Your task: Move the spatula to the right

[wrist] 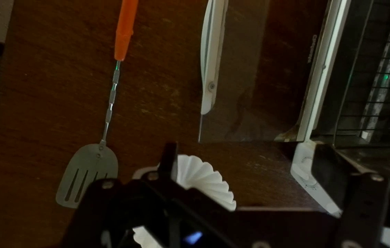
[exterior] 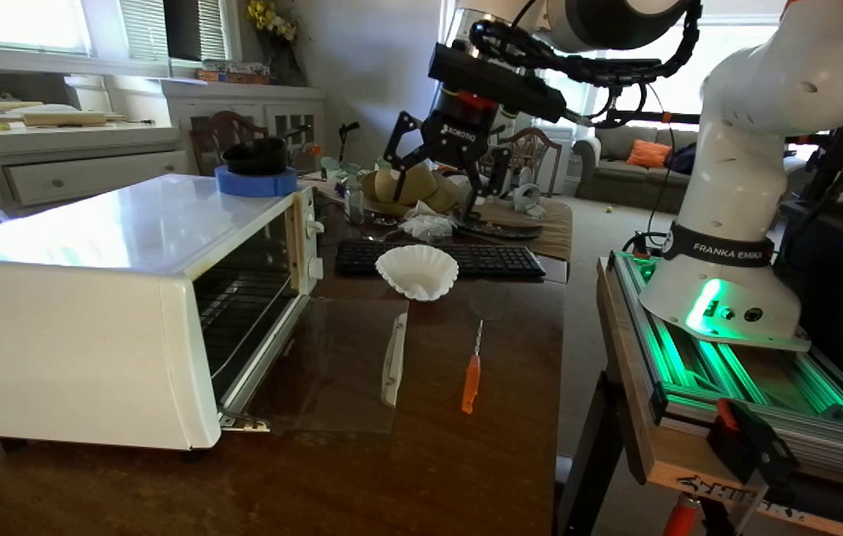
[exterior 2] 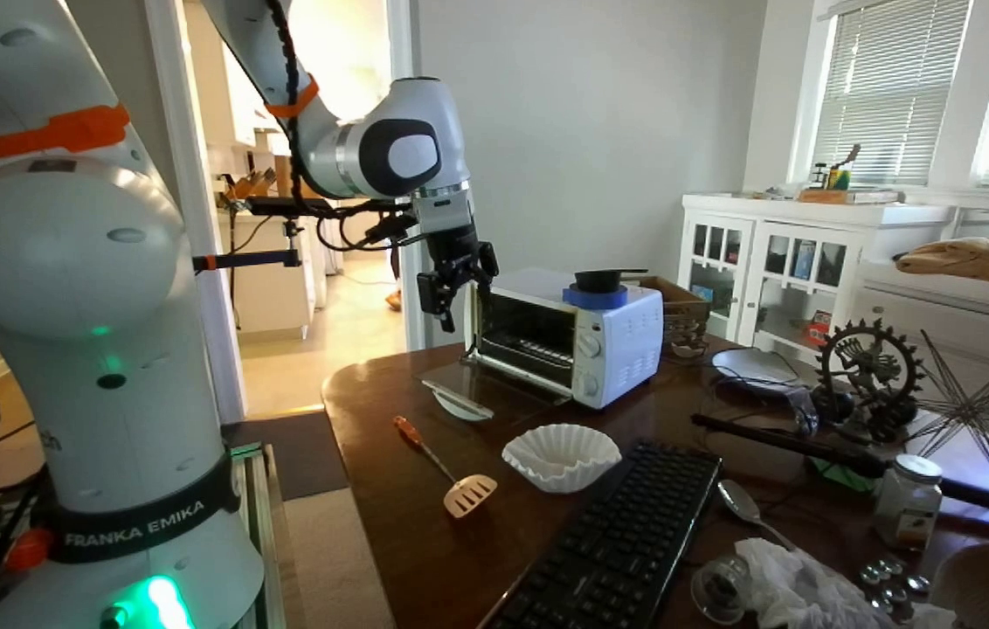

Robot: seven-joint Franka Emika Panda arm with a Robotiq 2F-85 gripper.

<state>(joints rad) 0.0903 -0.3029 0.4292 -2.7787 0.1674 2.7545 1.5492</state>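
The spatula lies flat on the brown table, with an orange handle [exterior: 471,383], a thin metal shaft and a slotted metal head. Its head [exterior 2: 470,495] points toward the keyboard in both exterior views. In the wrist view the spatula [wrist: 112,93] is left of the jaws; the handle's end is cut off by the top edge and part of the head is hidden behind the gripper. My gripper [exterior: 433,205] is high above the table, apart from the spatula. It also shows in an exterior view [exterior 2: 465,313]. In the wrist view the jaws [wrist: 250,151] are wide apart with nothing between them.
A white toaster oven [exterior: 64,350] has its glass door [exterior 2: 459,393] lowered over the table. A white fluted paper cup [exterior 2: 560,459] sits beside the spatula's head. A black keyboard [exterior 2: 634,524], a spoon [exterior 2: 741,501] and a glass jar [exterior 2: 909,502] lie beyond. A pan [exterior: 256,155] rests on blue tape.
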